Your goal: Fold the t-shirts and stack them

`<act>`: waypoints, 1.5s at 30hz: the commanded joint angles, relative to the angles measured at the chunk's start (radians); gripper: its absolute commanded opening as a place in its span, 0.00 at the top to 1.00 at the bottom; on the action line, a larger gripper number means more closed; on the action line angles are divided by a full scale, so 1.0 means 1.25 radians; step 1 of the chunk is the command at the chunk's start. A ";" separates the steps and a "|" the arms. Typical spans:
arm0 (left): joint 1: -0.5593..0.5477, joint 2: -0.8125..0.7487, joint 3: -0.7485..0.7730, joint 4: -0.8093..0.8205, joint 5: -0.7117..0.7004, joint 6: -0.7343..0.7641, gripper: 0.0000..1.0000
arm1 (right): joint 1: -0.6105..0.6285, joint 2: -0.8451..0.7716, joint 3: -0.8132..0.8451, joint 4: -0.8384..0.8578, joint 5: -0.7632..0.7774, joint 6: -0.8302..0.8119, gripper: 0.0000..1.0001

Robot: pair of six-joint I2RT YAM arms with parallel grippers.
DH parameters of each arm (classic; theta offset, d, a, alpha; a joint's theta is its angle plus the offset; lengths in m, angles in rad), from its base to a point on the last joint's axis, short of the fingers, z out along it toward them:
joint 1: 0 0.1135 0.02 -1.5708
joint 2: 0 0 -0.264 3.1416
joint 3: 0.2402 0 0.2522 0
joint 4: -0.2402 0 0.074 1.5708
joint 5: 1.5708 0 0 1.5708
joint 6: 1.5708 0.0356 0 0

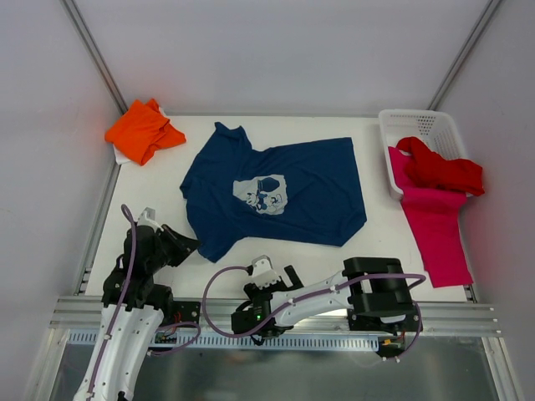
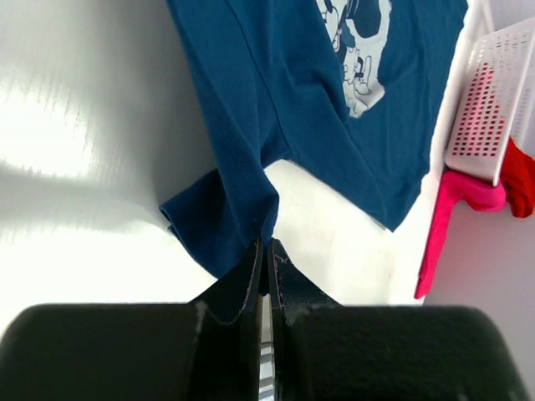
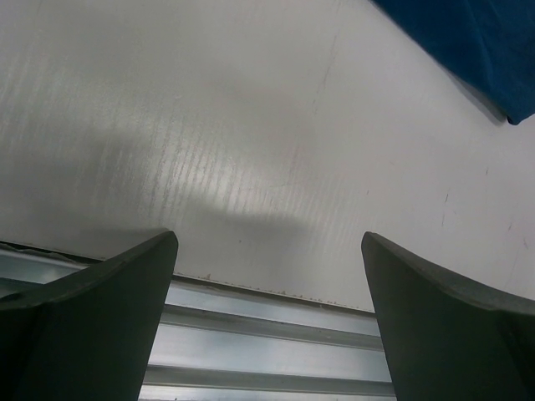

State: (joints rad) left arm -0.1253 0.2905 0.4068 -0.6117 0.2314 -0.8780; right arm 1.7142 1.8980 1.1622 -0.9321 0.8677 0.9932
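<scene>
A navy blue t-shirt (image 1: 276,192) with a pale cartoon print lies spread flat in the middle of the table. My left gripper (image 1: 194,246) is at its near-left sleeve. In the left wrist view that gripper (image 2: 266,244) is shut, with the sleeve's edge (image 2: 230,221) pinched at its tips. My right gripper (image 1: 272,271) hangs open over the table's front edge, nothing between its fingers (image 3: 125,284), and a corner of the navy tee (image 3: 468,42) lies beyond it. An orange t-shirt (image 1: 144,129) sits bunched at the far left. A red t-shirt (image 1: 443,171) lies in the basket, and a magenta-pink t-shirt (image 1: 435,225) drapes out of it.
The white mesh basket (image 1: 418,125) stands at the far right corner, seen also in the left wrist view (image 2: 493,92). Metal rails (image 1: 276,322) run along the table's front edge under the right gripper. White walls enclose the table on three sides.
</scene>
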 commanded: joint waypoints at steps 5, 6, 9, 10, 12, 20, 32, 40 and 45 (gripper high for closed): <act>-0.009 -0.075 0.039 -0.145 -0.048 -0.093 1.00 | 0.007 0.008 -0.034 -0.035 -0.108 0.025 0.01; -0.009 -0.080 0.046 -0.157 -0.072 -0.095 1.00 | 0.007 0.008 -0.033 -0.041 -0.106 0.033 0.01; -0.008 -0.106 0.064 -0.187 -0.114 -0.109 0.95 | 0.008 -0.006 -0.031 -0.097 -0.086 0.112 0.01; -0.009 -0.110 0.064 -0.187 -0.120 -0.111 0.79 | 0.007 -0.017 -0.034 -0.118 -0.066 0.146 0.01; -0.009 -0.110 0.064 -0.186 -0.131 -0.114 0.29 | 0.007 -0.074 -0.055 -0.198 -0.039 0.229 0.01; -0.009 -0.104 0.104 -0.171 -0.158 -0.132 0.01 | -0.090 -0.366 -0.171 -0.131 0.070 0.131 0.00; -0.015 -0.027 -0.053 -0.026 -0.118 -0.110 0.03 | -0.702 -0.845 -0.560 0.454 -0.429 -0.323 0.00; -0.020 0.107 -0.125 0.100 -0.103 -0.089 0.07 | -0.855 -0.688 -0.617 0.622 -0.659 -0.320 0.00; -0.027 0.126 -0.144 0.140 -0.122 -0.071 0.12 | -0.864 -0.617 -0.600 0.646 -0.656 -0.326 0.01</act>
State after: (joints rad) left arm -0.1513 0.4423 0.2436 -0.5194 0.0772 -1.0008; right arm 0.6456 1.0702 0.4213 -0.1226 0.1024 0.6006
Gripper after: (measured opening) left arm 0.896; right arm 0.993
